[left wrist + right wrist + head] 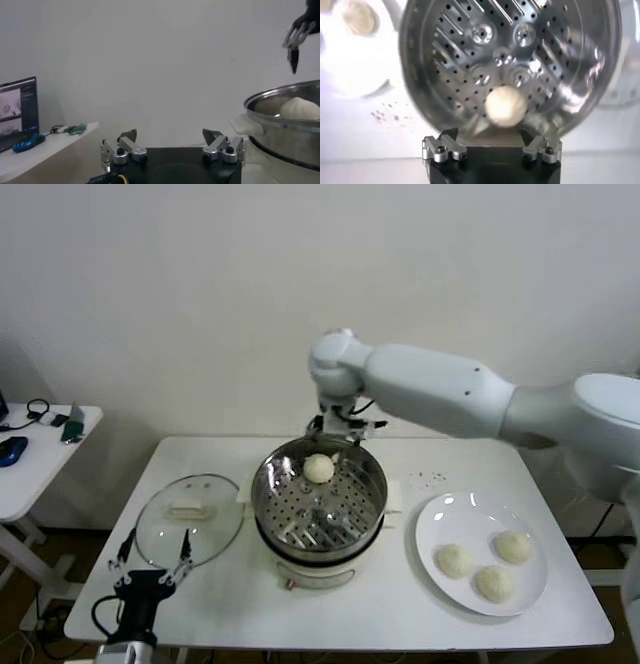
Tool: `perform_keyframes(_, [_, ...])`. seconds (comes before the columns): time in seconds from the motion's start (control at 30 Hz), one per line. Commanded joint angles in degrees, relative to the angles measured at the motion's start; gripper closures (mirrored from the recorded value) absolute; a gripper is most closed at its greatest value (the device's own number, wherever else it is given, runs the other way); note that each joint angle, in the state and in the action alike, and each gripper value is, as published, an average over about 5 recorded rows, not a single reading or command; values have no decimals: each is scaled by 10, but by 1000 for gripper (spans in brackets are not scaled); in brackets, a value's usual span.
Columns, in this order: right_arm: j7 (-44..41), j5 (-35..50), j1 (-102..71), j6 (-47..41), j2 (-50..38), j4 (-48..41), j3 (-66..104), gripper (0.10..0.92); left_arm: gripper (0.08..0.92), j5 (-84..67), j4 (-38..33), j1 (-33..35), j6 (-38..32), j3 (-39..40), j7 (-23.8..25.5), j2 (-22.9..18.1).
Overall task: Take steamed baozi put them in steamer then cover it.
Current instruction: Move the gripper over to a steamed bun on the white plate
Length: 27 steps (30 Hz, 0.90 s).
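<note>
My left gripper [152, 556] sits at the near left edge of the table [230, 619], fingers spread apart, nothing between them, parked just in front of the cover [190, 521]. Cover lies flat on the table, left of the steamer [319, 502]: round clear glass, metal rim, cream bar handle in the middle.

Near right: flat white plate [437, 529], round, glossy, three steamed baozi on it [495, 563], smooth pale cream domes, close together but apart.

Centre: steamer, shiny stainless basket with a perforated bottom, on a white pot base. One baozi [319, 469] inside, at the far side of the basket, resting on the holes close to the wall. Rest of the basket bare metal.

Far: my right gripper [340, 424] hangs over the steamer's far rim, just above and behind that baozi, clear of it. Fingers stand apart, empty. In the right wrist view the baozi [505, 105] lies loose on the perforated floor straight ahead of my open fingertips [449, 135], not touching them. In the left wrist view the right gripper [298, 36] hovers above the steamer rim [280, 97], with the bun's top [299, 108] showing over the edge.

A small white side table [30, 464] with a few small items stands far left.
</note>
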Motion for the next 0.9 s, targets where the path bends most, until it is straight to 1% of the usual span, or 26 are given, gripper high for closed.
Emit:
perform_keyframes(0.03, [75,290,78,-198,-186,39,-96,203,177,-1,2,1,-2,1,1,1])
perform_keyframes(0.13, [105,325,83,-264,-244,72,-132,203,177,-2,4,2,-3,1,1,1])
perform_keyframes(0.23, [112,331,73,-302,-294,104,-155,203,177,-2,4,3,-4,2,2,1])
perform_keyframes(0.37, [117,317,39,-330,-349,144,-176,203,177,-1,3,5,-5,4,2,0])
perform_keyframes(0.53, [136,284,-59,-365,-407,188,-150,203,177,0,4,9,-6,5,2,-1])
perform_keyframes(0.67, [145,265,-122,-379,-422,195,-121,203,177,1,6,10,-6,5,2,0])
perform_keyframes(0.9, [152,249,-186,-389,-402,165,-90,203,177,2,9,13,-7,5,2,-2])
